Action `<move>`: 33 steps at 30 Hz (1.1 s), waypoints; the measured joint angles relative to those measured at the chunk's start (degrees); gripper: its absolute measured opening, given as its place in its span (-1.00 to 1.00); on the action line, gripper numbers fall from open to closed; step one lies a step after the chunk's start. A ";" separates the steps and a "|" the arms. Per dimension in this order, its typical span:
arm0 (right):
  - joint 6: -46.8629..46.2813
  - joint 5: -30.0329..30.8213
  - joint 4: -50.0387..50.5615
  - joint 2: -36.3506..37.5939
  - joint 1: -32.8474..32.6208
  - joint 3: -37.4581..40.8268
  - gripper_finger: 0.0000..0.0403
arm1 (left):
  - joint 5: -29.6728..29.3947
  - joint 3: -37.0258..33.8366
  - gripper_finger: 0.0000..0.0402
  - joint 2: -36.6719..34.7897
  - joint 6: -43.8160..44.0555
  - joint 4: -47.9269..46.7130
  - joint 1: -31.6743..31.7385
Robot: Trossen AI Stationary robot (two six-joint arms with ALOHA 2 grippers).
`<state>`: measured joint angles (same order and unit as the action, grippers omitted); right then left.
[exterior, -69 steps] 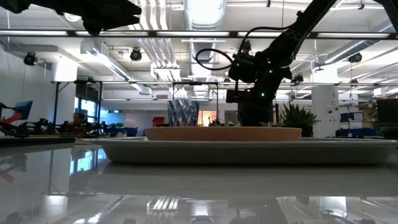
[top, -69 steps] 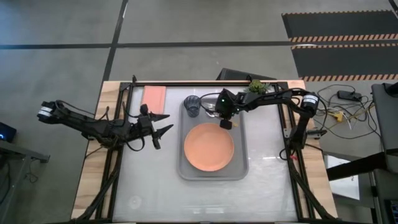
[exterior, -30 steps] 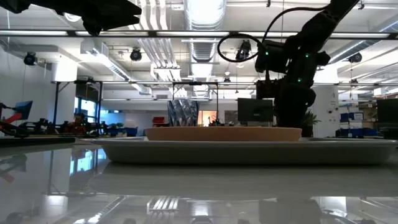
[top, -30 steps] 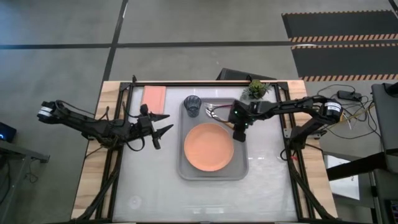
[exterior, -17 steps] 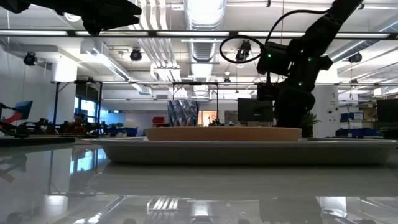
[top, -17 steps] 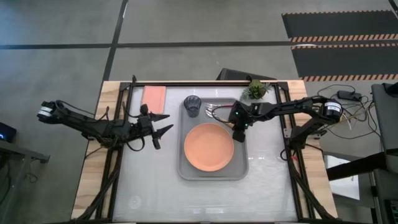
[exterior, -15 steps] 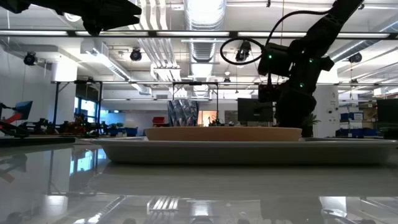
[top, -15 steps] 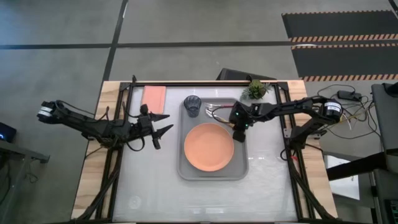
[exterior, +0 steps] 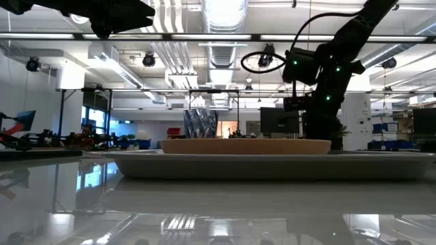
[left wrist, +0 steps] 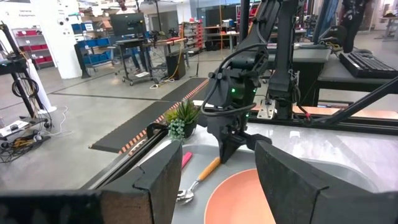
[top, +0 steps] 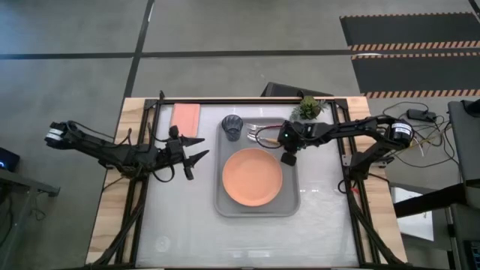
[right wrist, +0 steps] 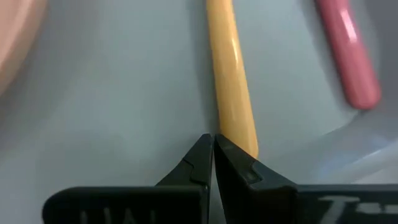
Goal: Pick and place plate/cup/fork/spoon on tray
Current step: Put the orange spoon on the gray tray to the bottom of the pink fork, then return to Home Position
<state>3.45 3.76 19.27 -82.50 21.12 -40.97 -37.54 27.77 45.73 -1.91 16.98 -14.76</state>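
Note:
The light grey tray holds the salmon-orange plate, the dark tumbler cup, the fork with the pink-red handle and the spoon with the tan-orange handle. The last three lie at the tray's far end. My right gripper is shut and points down at the tray floor. Its tips are right at the free end of the spoon's handle, with the fork's handle beside it. My left gripper is open and empty, left of the tray. My right gripper comes from above with its fingers shut. One fingertip covers the free end of the spoon's handle; I cannot tell whether it touches it. The spoon lies flat on the tray floor.
A pink rectangular pad lies at the far left of the table. A small green potted plant stands at the far edge, right of the tray. The left wrist view shows the right arm standing over the spoon.
My right gripper has edged a little toward the table's right edge, toward the end of the spoon's handle. It stays shut and low over the tray.

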 joint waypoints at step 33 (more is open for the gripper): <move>0.05 4.79 -4.45 3.29 1.03 0.05 -0.96 | 0.00 0.00 -0.08 -0.17 -0.33 -0.49 -0.02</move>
<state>3.51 8.55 14.82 -79.21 22.16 -40.92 -37.54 27.77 45.56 -2.24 16.49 -14.78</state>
